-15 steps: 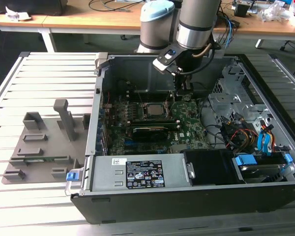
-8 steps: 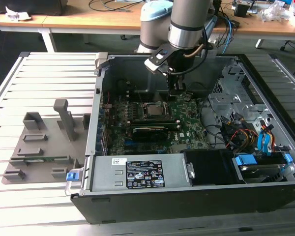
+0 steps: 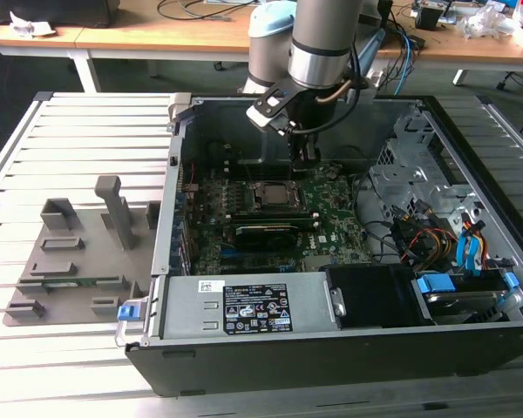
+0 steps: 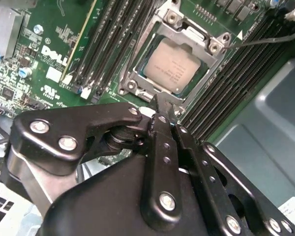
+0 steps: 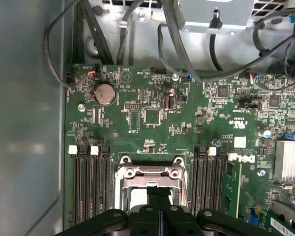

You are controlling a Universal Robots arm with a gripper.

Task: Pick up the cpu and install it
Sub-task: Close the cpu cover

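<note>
Locate the open computer case (image 3: pixel 331 370) lying on its side on the slatted metal worktop (image 3: pixel 78 131), green motherboard (image 3: pixel 336 222) facing up. Find the cpu (image 3: pixel 275 193) near the middle of the board, silvery plate upward. In the second wrist view, confirm the cpu (image 4: pixel 174 66) seated flat and square inside the metal socket frame (image 4: pixel 132 78), with rows of dark memory slots (image 4: pixel 113 44) flanking the frame on two sides.

Trace the arm (image 3: pixel 322 43) from 12 o'clock in the exterior view down into the case. Find the end effector (image 3: pixel 305 158) above the board, just toward 1 o'clock from the cpu. In the first wrist view, see the fingers (image 5: pixel 153 199) pressed together along a thin seam: narrow setting, nothing gripped. In the second wrist view, note the tip over one edge of the frame, beside the cpu plate rather than on it. Treat contact with the frame as undetermined.

Within the exterior view, identify the long dark card (image 3: pixel 270 233) at 6 o'clock from the cpu, then the labelled power supply (image 3: pixel 244 305) farther along the same bearing. Look toward 3 o'clock from the cpu for the cable bundle (image 3: pixel 410 235). Look to 9 o'clock from the case for the grey moulded fixture (image 3: pixel 70 261) resting on the worktop just beside it. In the first wrist view, spot the round coin cell (image 5: pixel 104 92) and the finned heatsink (image 5: pixel 290 160) on the board.
</note>
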